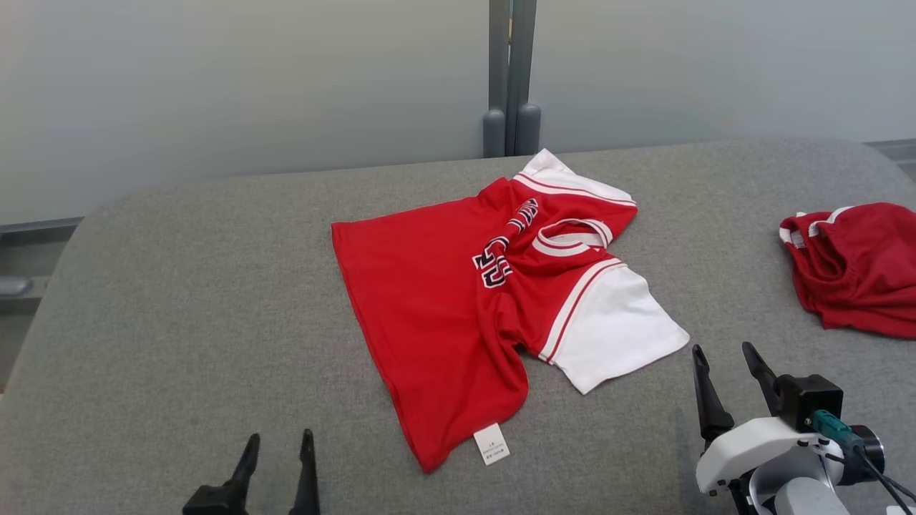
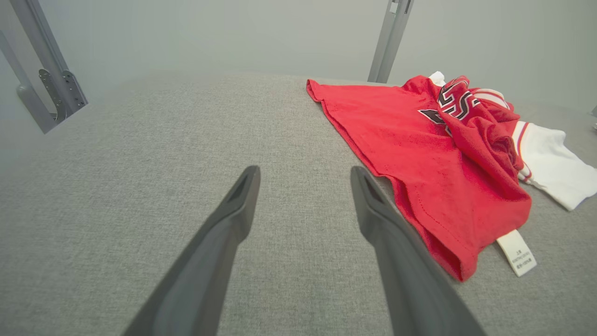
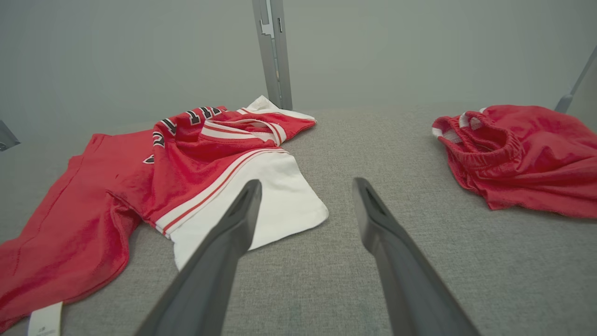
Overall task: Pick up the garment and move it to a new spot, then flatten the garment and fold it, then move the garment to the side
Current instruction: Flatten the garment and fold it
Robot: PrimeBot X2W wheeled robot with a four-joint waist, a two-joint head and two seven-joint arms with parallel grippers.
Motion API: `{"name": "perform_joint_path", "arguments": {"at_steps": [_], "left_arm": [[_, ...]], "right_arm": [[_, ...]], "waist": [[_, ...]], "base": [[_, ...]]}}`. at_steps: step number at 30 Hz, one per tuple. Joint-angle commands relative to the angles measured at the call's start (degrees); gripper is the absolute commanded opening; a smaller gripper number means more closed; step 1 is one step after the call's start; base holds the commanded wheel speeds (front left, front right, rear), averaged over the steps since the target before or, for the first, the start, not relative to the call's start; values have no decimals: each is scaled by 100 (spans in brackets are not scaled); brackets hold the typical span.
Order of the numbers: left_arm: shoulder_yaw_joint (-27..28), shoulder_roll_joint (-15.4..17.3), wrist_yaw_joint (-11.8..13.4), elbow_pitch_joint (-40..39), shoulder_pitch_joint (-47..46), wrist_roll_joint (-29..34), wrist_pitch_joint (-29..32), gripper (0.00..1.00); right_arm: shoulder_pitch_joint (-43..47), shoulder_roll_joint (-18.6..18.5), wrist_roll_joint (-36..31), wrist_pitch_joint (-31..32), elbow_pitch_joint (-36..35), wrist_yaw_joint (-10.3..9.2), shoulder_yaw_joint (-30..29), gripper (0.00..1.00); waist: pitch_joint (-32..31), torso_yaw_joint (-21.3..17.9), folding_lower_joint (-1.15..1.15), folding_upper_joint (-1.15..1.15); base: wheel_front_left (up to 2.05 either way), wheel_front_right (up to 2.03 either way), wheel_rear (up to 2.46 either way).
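Grey fabric surface (image 1: 179, 286), crumpled red jersey (image 1: 429, 307), red shorts (image 1: 859, 265)

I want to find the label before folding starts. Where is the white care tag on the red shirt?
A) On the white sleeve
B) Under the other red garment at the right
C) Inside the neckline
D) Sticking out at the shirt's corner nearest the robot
D: the white care tag pokes out from the corner of the red shirt nearest the robot, lying on the grey surface.
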Motion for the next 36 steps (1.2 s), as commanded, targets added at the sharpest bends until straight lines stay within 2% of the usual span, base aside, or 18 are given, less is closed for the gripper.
{"name": "perform_joint_path", "arguments": {"at_steps": [1, 14, 21, 36], "left_arm": [[-149, 14, -43, 62, -135, -42, -14, 100], [-1493, 19, -249, 831, -936, -768, -14, 100], [-1775, 19, -380, 1275, -1219, -1201, -14, 100], [-2133, 17, -496, 1217, -1117, -1507, -13, 100]], "right_arm": [[-78, -11, -76, -14, 25, -1, -20, 100], [-549, -129, -147, -14, 14, -1, 37, 100], [-714, -196, -93, -14, -36, -1, 12, 100], [-792, -151, -102, -14, 2, -1, -78, 100]], "waist": [[155, -15, 0, 0], [909, -295, 0, 0], [1131, -386, 0, 0], [1189, -283, 0, 0]], "base": [[0, 0, 0], [0, 0, 0], [0, 0, 0], [0, 0, 0]]}}
